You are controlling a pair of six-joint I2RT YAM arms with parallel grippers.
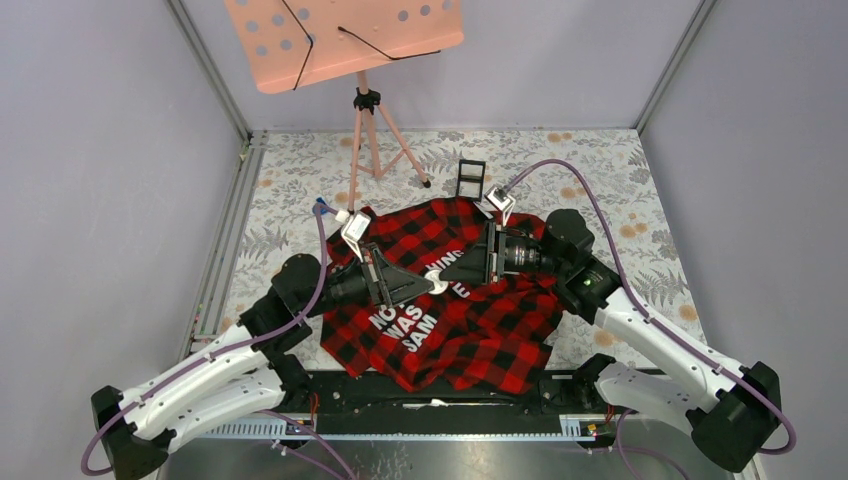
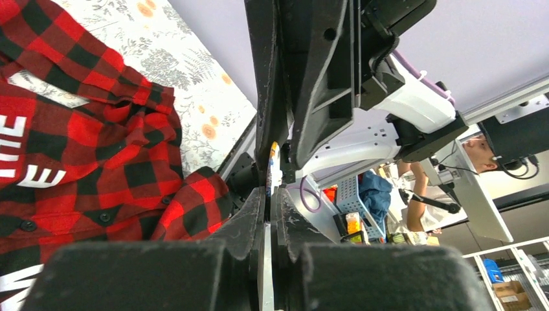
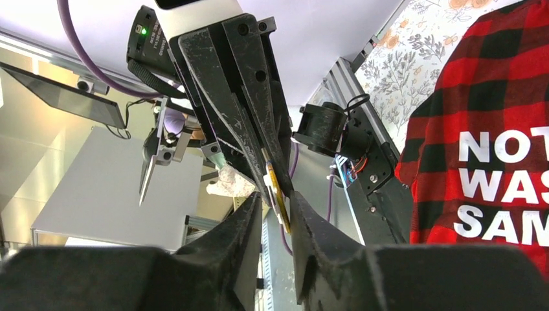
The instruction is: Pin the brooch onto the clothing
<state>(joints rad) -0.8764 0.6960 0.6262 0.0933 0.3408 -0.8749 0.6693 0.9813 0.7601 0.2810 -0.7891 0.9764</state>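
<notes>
The red-and-black check shirt (image 1: pixel 480 335) with white letters lies spread on the table between the arms; it also shows in the left wrist view (image 2: pixel 97 142) and the right wrist view (image 3: pixel 492 97). The small round brooch (image 1: pixel 438 286) is held above the shirt's letters, where both grippers meet tip to tip. My left gripper (image 1: pixel 430 285) (image 2: pixel 270 192) is shut on the brooch, seen edge-on (image 2: pixel 274 162). My right gripper (image 1: pixel 449 276) (image 3: pixel 275 197) has its jaws a little apart around the brooch's edge (image 3: pixel 280 194), not clamped on it.
A pink music stand (image 1: pixel 345 40) on a tripod (image 1: pixel 375 150) stands at the back. A small black square frame box (image 1: pixel 470 177) stands just behind the shirt. The floral tablecloth (image 1: pixel 640 200) is bounded by metal rails (image 1: pixel 225 250) and pale lavender walls.
</notes>
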